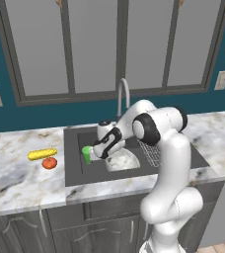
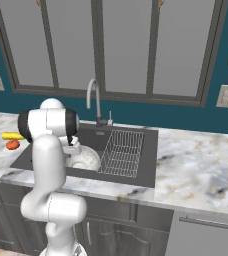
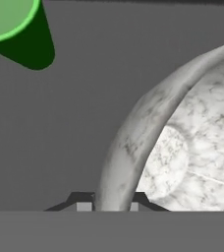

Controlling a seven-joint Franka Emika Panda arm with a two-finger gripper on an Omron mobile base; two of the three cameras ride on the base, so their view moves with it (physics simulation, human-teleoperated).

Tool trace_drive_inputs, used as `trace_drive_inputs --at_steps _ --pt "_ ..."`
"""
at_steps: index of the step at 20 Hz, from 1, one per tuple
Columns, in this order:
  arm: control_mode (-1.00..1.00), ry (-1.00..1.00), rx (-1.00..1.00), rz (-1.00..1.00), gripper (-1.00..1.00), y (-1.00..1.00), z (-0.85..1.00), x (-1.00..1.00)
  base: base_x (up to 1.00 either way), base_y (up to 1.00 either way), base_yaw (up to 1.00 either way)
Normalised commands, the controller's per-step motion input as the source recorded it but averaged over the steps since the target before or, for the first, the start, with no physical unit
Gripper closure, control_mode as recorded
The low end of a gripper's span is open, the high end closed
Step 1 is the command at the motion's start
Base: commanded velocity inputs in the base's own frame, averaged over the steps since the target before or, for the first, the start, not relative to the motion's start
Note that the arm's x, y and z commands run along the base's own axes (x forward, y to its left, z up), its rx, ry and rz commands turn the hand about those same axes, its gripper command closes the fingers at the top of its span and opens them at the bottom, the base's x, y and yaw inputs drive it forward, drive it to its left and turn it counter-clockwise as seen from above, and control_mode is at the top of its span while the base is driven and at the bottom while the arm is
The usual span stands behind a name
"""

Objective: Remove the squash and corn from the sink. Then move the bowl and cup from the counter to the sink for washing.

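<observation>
The corn and the squash lie side by side on the marbled tabletop to the left of the sink, so the first half of the task looks finished. The green cup stands upright inside the basin near its left wall, and the speckled stone bowl sits in the basin just beside it, with the wire rack on the far side and the faucet arching over the back edge.

The gripper is down in the sink at the bowl. In the hand view the bowl's rim passes straight between the two dark fingertips, one outside the wall and one inside, and the jaws stand narrow around it, so they appear clamped on the rim.

As a judgement, both vessels have reached the sink and little is left: the bowl needs only to be let go and the arm lifted clear, taking care not to knock the cup over.
</observation>
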Motion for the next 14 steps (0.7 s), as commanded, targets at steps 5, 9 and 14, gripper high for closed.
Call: trace_drive_inputs --at_steps 5,9,14 --pt "-1.00 0.03 -0.01 -0.08 1.00 0.05 -0.24 0.09 0.00 0.00 0.00" --pt "-1.00 0.05 -0.02 -0.08 1.00 0.03 -0.27 0.09 0.00 0.00 0.00" --pt "-1.00 0.08 -0.03 -0.08 1.00 0.01 -0.29 0.11 0.00 0.00 0.00"
